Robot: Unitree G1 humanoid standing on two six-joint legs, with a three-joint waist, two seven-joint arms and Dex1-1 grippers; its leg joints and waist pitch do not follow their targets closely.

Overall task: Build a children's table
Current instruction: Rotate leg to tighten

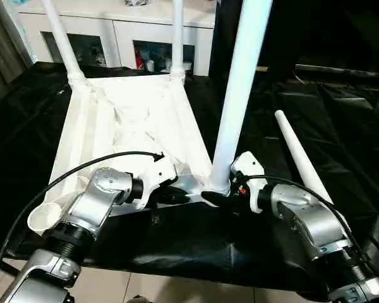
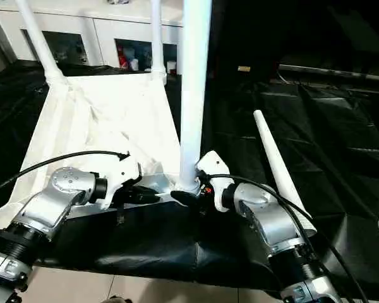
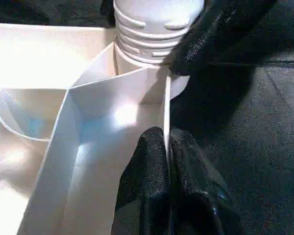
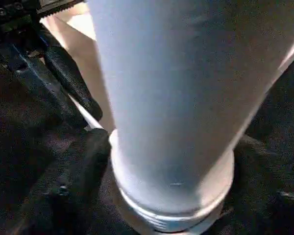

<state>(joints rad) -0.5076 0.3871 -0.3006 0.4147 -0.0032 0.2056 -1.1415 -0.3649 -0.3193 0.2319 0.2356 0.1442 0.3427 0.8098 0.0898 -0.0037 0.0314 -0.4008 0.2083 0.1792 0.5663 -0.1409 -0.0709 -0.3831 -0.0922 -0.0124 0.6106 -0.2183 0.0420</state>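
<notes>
The white table top (image 1: 123, 120) lies upside down on the black cloth. Two legs (image 1: 62, 38) (image 1: 177, 38) stand in its far corner sockets. A third leg (image 1: 240, 95) rises from the near right corner, its ribbed base (image 3: 147, 29) in the socket. My right gripper (image 1: 218, 196) is closed around that base, one finger (image 3: 210, 34) pressing on the collar. Just left of it, my left gripper (image 3: 167, 142) is shut on the thin near rim (image 3: 165, 107) of the top. Another leg (image 1: 300, 154) lies loose on the cloth to the right. The near left socket (image 1: 45, 218) holds nothing.
A white cabinet (image 1: 114, 31) with glass-front shelves stands behind the work. The black cloth (image 1: 341, 126) covers the surface, and its front edge (image 1: 177, 268) runs close under my forearms, with tiled floor below. A black cable (image 1: 82, 167) arcs over the top from my left wrist.
</notes>
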